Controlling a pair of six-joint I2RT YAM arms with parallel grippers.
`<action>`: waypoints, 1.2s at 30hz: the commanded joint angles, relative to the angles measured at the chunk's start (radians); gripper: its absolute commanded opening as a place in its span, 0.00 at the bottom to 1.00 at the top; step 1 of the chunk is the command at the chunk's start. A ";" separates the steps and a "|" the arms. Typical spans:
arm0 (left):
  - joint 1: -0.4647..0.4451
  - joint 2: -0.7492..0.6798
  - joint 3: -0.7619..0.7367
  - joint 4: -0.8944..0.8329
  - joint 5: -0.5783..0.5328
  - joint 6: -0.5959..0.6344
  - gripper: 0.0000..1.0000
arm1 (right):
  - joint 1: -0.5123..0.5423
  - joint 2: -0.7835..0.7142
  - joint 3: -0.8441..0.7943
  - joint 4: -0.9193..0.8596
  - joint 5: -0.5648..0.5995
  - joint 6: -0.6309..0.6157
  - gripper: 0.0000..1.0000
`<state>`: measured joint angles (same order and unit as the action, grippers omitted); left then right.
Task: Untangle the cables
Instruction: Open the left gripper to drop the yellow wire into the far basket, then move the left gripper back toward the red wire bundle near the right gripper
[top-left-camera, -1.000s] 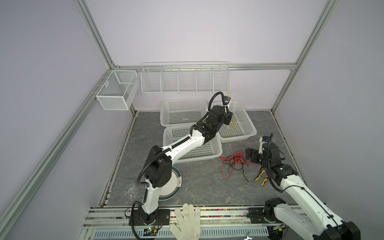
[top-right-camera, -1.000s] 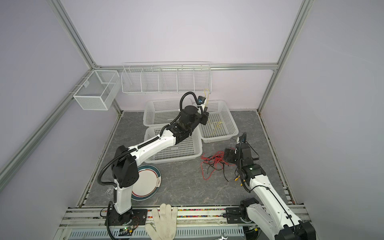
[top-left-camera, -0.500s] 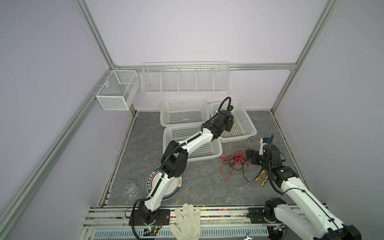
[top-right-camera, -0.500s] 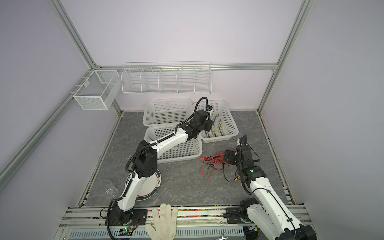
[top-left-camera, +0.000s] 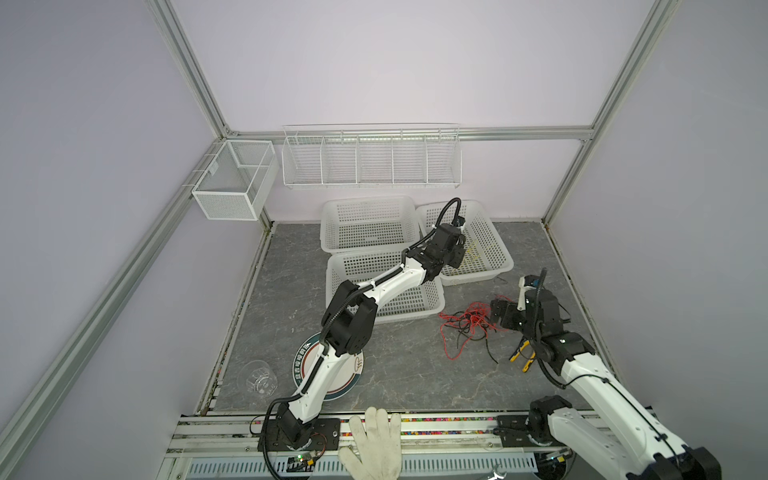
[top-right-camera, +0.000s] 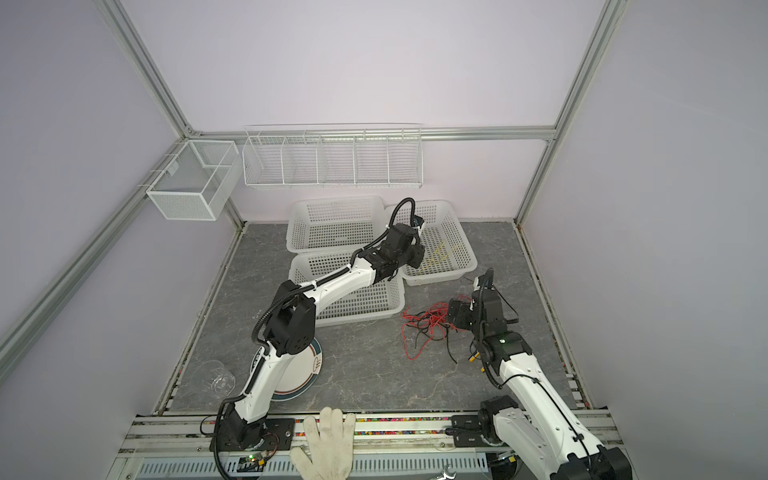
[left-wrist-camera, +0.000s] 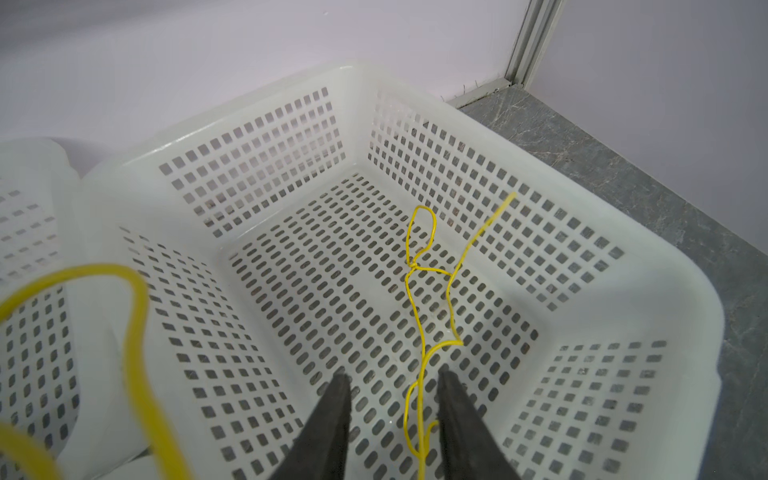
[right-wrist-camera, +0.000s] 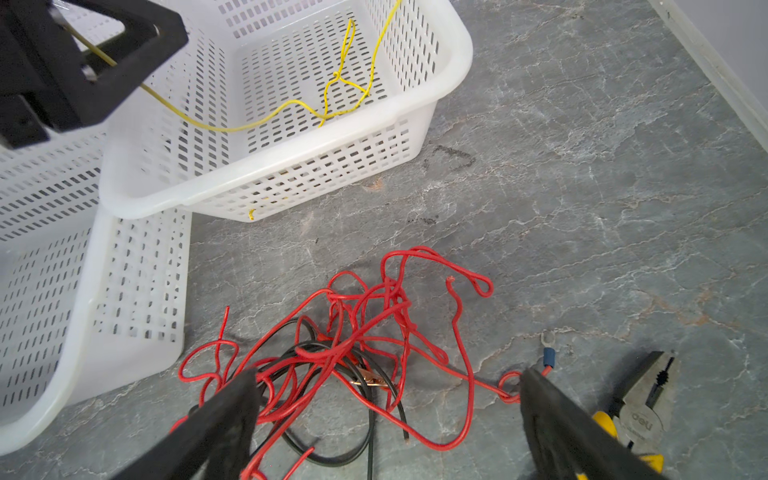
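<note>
— What's new with the left arm?
— It has come down from up high into the right-hand basket. The left jaws were pinched shut a moment ago and now stand parted. I'd say the yellow cable is being let go, so that's one colour out of the knot.
— Where is it now?
— On the basket floor, with a loose run passing between the parted jaws. One strand still rises towards them, so I can't say it's fully free.
— And further right?
— The right jaws are spread wide, low over the red and black tangle on the counter. The heap lies between them and just ahead, not pinched. Pliers lie just beside it. Those two colours look still knotted.
</note>
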<state>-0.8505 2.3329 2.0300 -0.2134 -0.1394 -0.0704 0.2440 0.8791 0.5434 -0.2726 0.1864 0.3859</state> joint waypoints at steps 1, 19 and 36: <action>0.005 -0.016 -0.012 -0.011 0.033 0.003 0.42 | 0.001 0.006 -0.022 0.029 -0.010 0.011 0.98; 0.005 -0.158 -0.086 -0.052 0.193 0.011 0.99 | 0.002 0.056 0.012 0.034 -0.051 0.005 0.99; 0.005 -0.282 -0.116 -0.199 0.170 -0.012 0.99 | 0.002 0.092 0.063 0.004 -0.064 -0.008 1.00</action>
<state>-0.8497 2.1139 1.9545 -0.4347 0.0383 -0.0727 0.2440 0.9565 0.5747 -0.2661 0.1371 0.3851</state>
